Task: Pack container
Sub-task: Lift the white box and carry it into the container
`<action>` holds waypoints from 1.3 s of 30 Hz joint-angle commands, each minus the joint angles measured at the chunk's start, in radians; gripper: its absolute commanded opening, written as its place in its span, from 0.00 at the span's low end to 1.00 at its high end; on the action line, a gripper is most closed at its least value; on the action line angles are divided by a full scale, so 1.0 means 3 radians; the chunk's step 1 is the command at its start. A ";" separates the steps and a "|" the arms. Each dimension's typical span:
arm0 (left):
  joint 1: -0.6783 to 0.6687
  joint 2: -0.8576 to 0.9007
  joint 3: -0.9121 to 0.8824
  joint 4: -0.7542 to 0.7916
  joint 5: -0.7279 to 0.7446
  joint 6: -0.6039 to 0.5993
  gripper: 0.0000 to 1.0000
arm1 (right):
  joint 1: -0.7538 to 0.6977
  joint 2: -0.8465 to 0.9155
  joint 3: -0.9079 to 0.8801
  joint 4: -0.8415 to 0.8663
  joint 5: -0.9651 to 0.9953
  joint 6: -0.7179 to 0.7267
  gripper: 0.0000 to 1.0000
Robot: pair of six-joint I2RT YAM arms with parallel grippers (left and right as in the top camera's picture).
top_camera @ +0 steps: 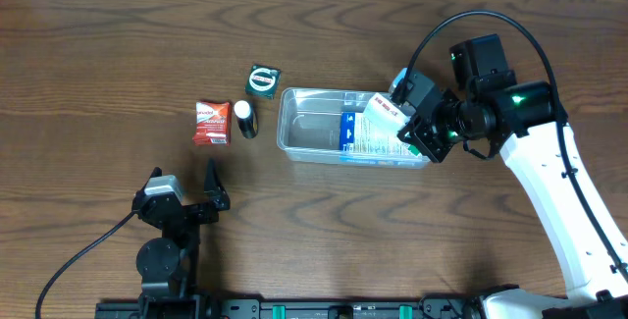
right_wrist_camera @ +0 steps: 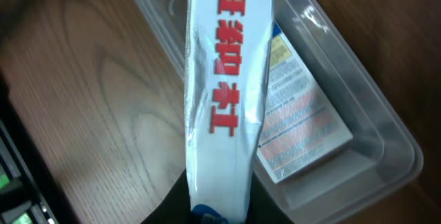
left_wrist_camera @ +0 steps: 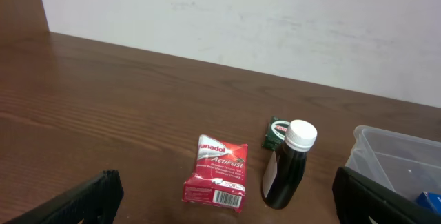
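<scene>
Now, a white red-lettered packet (right_wrist_camera: 224, 100) is clamped in the right hand (top_camera: 400, 118) over the clear container (top_camera: 314, 123) on the table (top_camera: 98, 54), seemingly to be lowered inside and released, while the left hand (top_camera: 184, 180) is held open.

The surface (top_camera: 98, 44) is dark brown wood with a clear grain and a soft sheen. The container (top_camera: 309, 128) is clear plastic, smooth and glossy, with bright reflections on its walls. The white packet (right_wrist_camera: 224, 100) has a shiny wrap with small creases. The box (right_wrist_camera: 303, 127) in the container looks like printed card with a slight gloss. The red packet (left_wrist_camera: 216, 180) is shiny and wrinkled. The bottle (left_wrist_camera: 282, 176) is dark and glossy; its cap (left_wrist_camera: 301, 134) is white ribbed plastic.
</scene>
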 commanded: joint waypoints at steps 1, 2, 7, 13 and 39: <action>0.0020 -0.0018 -0.0072 -0.0118 -0.0031 0.0046 0.98 | 0.0036 0.0001 -0.0009 0.0022 -0.0191 -0.0350 0.01; 0.0020 -0.0018 -0.0072 -0.0118 -0.0031 0.0046 0.98 | 0.0034 0.0019 -0.0010 0.0034 -0.0211 -0.0389 0.01; 0.0020 -0.0018 -0.0072 -0.0118 -0.0031 0.0046 0.98 | 0.0034 0.0151 -0.0011 0.0097 -0.0233 -0.0512 0.02; 0.0020 -0.0018 -0.0072 -0.0118 -0.0029 0.0046 0.98 | -0.0017 0.0482 -0.0011 0.0187 -0.0267 -0.0593 0.01; 0.0020 -0.0018 -0.0072 -0.0118 -0.0029 0.0046 0.98 | -0.0402 0.1199 -0.0011 0.0118 -0.0514 -0.0952 0.60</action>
